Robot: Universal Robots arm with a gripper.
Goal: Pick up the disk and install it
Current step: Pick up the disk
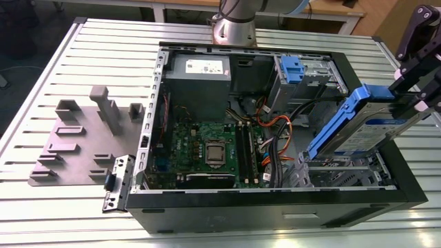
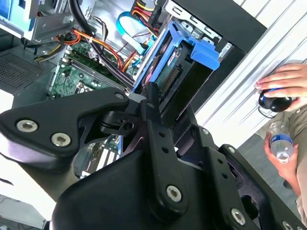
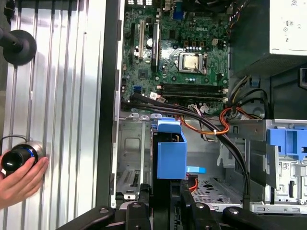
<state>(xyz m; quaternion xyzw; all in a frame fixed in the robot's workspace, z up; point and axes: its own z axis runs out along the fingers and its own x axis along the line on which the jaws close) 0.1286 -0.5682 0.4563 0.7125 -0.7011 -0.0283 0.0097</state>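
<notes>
You have bright, even light from above, and shadows in the exterior view are soft and short. The ribbed silver metal table top washes out almost to white in the second wrist view and carries glare streaks in the first wrist view. The open black computer case is dim along its inner walls. The disk, a silver-grey hard drive in a blue plastic carrier, is evenly lit.
</notes>
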